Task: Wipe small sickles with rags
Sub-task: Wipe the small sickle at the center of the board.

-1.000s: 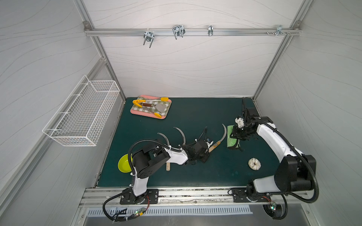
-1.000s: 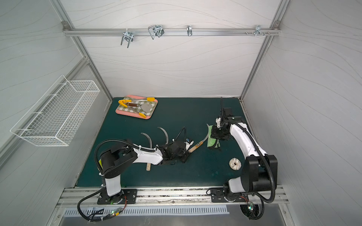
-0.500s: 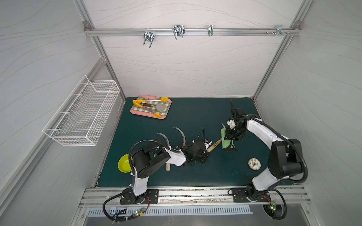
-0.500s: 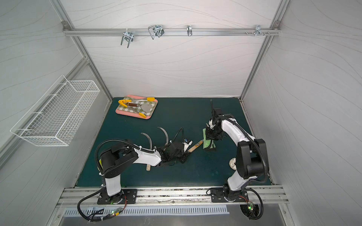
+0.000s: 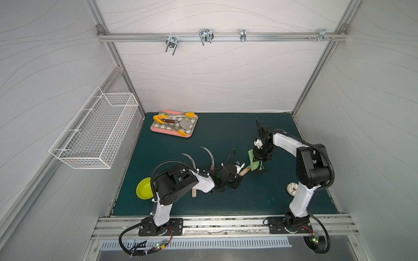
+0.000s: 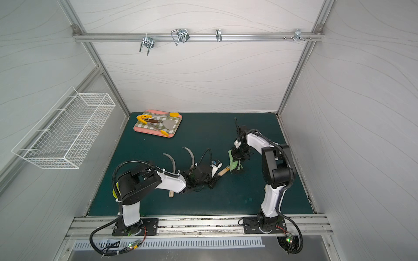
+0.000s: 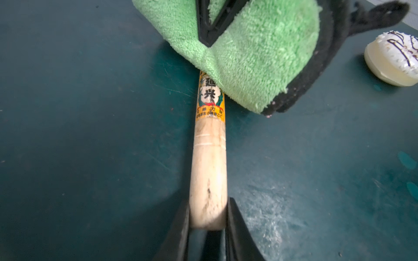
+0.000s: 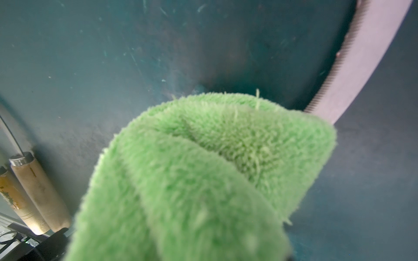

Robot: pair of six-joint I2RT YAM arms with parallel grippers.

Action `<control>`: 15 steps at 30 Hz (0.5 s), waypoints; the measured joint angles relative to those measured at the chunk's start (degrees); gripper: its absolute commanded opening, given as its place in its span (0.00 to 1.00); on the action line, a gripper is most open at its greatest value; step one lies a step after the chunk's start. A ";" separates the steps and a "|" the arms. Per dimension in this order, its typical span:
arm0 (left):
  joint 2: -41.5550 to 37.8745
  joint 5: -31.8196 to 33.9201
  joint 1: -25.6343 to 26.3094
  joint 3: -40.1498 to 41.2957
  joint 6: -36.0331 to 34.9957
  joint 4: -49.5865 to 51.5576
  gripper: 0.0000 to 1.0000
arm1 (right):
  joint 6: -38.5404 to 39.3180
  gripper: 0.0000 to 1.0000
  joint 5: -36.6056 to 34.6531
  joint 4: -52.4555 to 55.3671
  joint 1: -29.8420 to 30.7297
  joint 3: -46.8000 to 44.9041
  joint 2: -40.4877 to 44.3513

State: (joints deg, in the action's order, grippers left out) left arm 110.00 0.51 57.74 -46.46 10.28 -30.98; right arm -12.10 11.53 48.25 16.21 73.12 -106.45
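Found one sickle lying along the worktop, butt of its wooden handle clamped between the left fingers. Saw the rag bunched and pinched by the right fingers, draped over the labelled top of that handle, close to the start of the blade. Noted the blade's serrated inner edge curving out from under the cloth in the right wrist view.

Judged snagging the main risk: microfibre loops catching on those teeth during a stroke along the blade, then dragging the rag out of a pinch on a mere fold. Judged a second risk at the other end: a hold on the rounded butt alone, likely to let the handle pivot or roll under sideways wiping pressure. Reckoned on such a swing knocking the two other sickles lying just beside, or nudging the white round piece near the rag. Could not confirm cloth-to-metal contact from either top view. Counted the tray and the green bowl well apart, beyond reach of any of this.
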 measured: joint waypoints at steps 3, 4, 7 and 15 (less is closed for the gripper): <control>0.04 0.13 0.00 0.09 0.02 -0.20 0.00 | -0.07 0.18 -0.81 -0.68 1.20 -0.35 0.11; 0.04 0.20 0.02 0.11 0.02 -0.31 0.00 | -0.13 0.17 -1.44 -1.22 1.75 -0.72 0.33; 0.07 0.48 0.02 0.42 0.02 -0.83 0.00 | -0.83 0.17 -2.99 -3.41 3.17 -3.08 2.10; 0.07 1.62 0.52 0.63 0.02 -1.11 0.00 | -3.72 0.17 -5.79 -9.14 5.86 -7.67 5.62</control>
State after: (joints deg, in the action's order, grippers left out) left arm 110.06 2.13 58.26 -45.82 10.31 -32.10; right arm -15.81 5.74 39.11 22.06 65.45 -100.84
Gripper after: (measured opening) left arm 0.230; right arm 0.173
